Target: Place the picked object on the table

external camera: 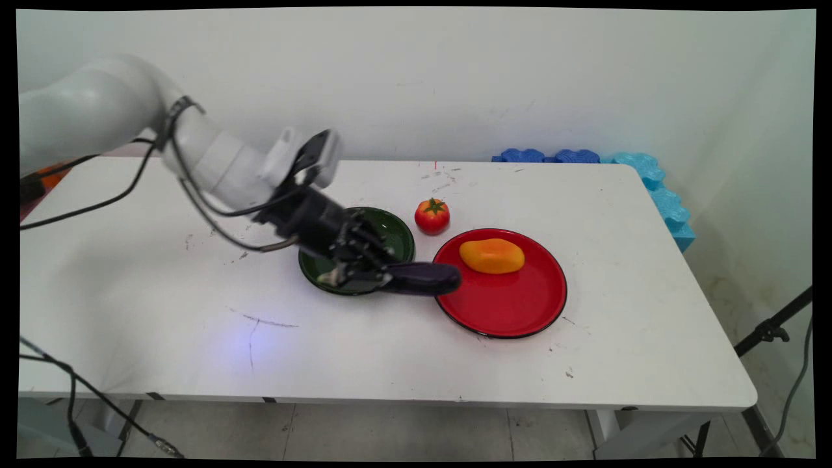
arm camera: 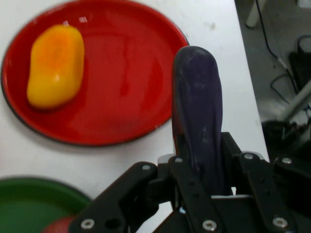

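Two plates lay side by side on the white tabletop (external camera: 403, 351): a dark green plate (external camera: 390, 235) under the gripper (external camera: 374, 276) and a larger red plate (external camera: 513, 299) to its right. The black fingers (arm camera: 194, 194) were clamped on a smooth, dark purple eggplant (external camera: 426, 278), held lengthwise with its rounded tip just over the red plate's near-left rim. A glossy yellow-orange mango (external camera: 492, 255) rested on the red plate's far side, apart from the eggplant. A red tomato (external camera: 432, 215) with a green stem sat behind and between the plates. Blue wavy foam pieces (external camera: 650, 182) lined the tabletop's far right corner against a plain pale wall (external camera: 455, 78). The tabletop bore scuffs and dark marks.
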Robot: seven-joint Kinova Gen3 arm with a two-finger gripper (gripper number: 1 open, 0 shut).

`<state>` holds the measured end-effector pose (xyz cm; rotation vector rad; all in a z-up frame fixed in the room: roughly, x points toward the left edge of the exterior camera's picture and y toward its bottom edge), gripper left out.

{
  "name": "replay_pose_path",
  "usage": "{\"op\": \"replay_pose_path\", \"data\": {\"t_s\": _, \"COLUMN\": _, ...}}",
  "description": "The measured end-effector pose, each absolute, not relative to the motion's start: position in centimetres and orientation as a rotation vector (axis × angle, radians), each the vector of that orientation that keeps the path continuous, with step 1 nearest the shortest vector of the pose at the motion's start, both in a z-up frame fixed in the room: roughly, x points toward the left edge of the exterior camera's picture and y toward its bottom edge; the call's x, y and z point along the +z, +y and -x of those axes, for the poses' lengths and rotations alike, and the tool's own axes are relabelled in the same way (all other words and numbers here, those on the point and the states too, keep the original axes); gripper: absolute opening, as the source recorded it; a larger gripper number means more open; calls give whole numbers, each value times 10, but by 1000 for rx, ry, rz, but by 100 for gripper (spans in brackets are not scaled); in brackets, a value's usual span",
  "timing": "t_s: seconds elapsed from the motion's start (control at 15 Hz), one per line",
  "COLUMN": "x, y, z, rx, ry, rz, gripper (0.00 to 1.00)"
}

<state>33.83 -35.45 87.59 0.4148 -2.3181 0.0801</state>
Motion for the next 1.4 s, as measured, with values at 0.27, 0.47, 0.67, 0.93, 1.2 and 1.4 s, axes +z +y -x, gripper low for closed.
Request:
{"op": "replay_pose_path", "data": {"t_s": 0.27, "x": 861, "y": -336, "z": -363, "rx": 67, "ry": -2340, "rz": -402, "gripper": 0}}
{"op": "replay_pose_path", "data": {"t_s": 0.47, "x": 841, "y": -324, "z": -374, "rx": 60, "ry": -2356, "rz": -400, "gripper": 0}}
{"op": "replay_pose_path", "data": {"t_s": 0.67, "x": 817, "y": -316, "z": -373, "rx": 49, "ry": -2365, "rz": -394, "gripper": 0}}
{"op": "replay_pose_path", "data": {"t_s": 0.93, "x": 795, "y": -310, "z": -359, "rx": 22, "ry": -2364, "rz": -380, "gripper": 0}}
{"op": "replay_pose_path", "data": {"t_s": 1.2, "x": 778, "y": -307, "z": -341, "rx": 6, "ry": -2357, "rz": -368, "gripper": 0}}
{"op": "replay_pose_path", "data": {"t_s": 1.4, "x": 770, "y": -308, "z": -332, "rx": 5, "ry": -2353, "rz": -370, "gripper": 0}}
